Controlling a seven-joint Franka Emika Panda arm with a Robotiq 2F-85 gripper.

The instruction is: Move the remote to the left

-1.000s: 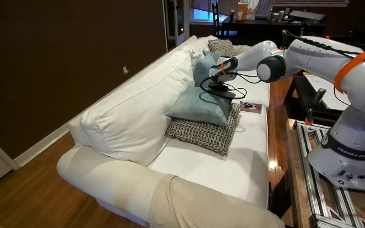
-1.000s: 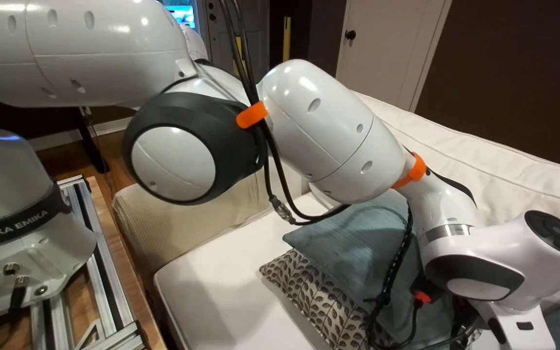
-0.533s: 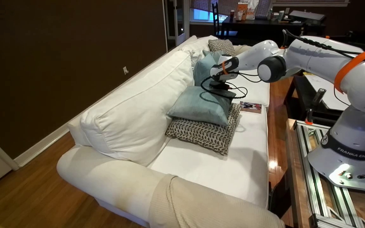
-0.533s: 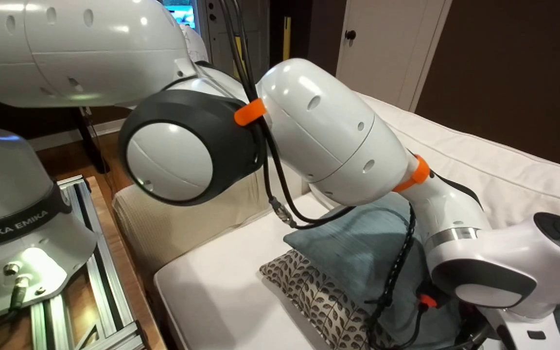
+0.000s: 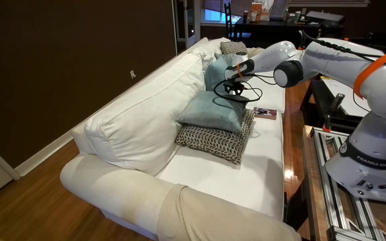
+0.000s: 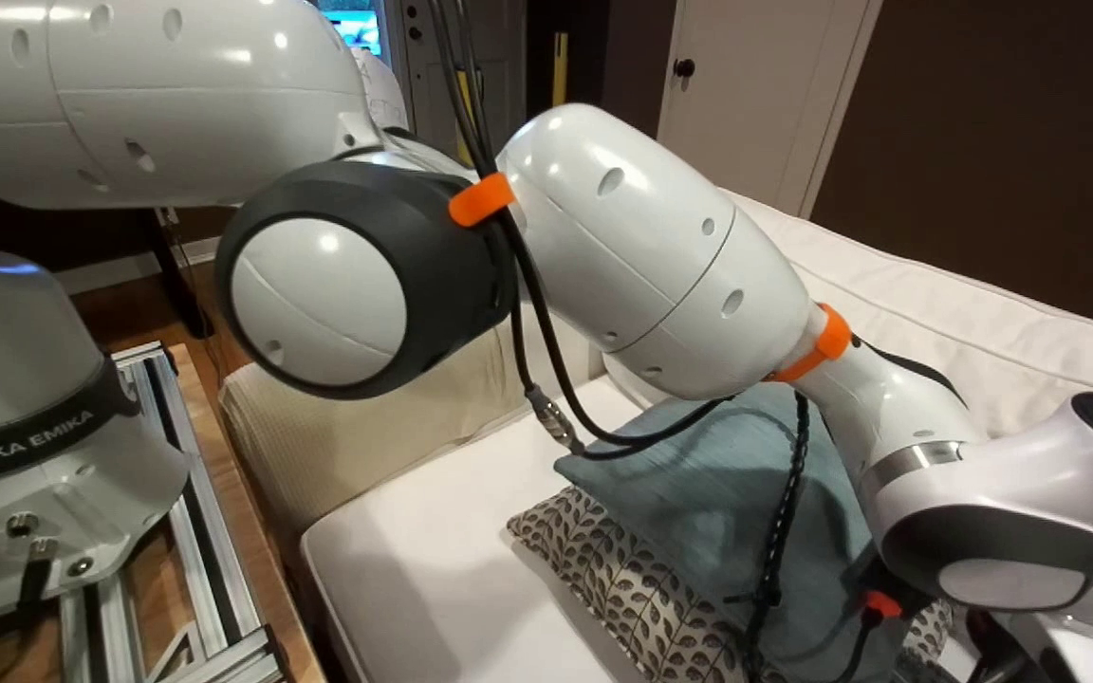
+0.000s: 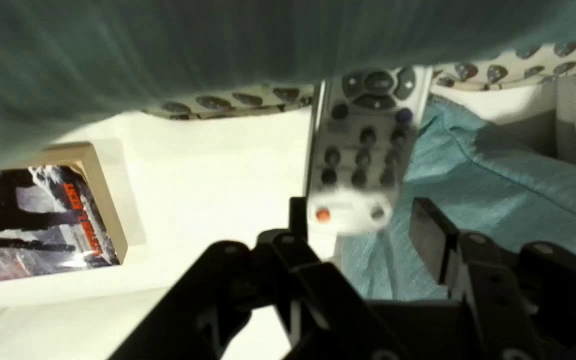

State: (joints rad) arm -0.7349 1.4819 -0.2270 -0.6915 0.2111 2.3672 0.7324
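The remote [image 7: 360, 145] is silver-grey with dark buttons and a red button at its near end. In the wrist view it lies lengthwise ahead of my gripper, its far end hidden behind the blue pillow [image 7: 218, 45]. I cannot make it out in the exterior views. My gripper [image 7: 363, 220] is open. The remote's near end appears between the fingertips, close to the left one, with a gap to the right pad [image 7: 433, 242]; I cannot tell if anything touches. In an exterior view the gripper [image 5: 235, 91] is just above the blue pillow's far edge.
The blue pillow [image 5: 211, 110] lies on a leaf-patterned pillow [image 5: 209, 142] on the white sofa [image 5: 213, 177]. A book [image 5: 265, 113] lies beside them, left in the wrist view [image 7: 43, 220]. More blue fabric [image 7: 493, 200] lies at right there. Cables loop round the hand.
My hand has risen slightly and moved a little right in both exterior views, with the wrist tilting. The gripper's open fingers now show above the pillow. The pillows and book look unmoved.
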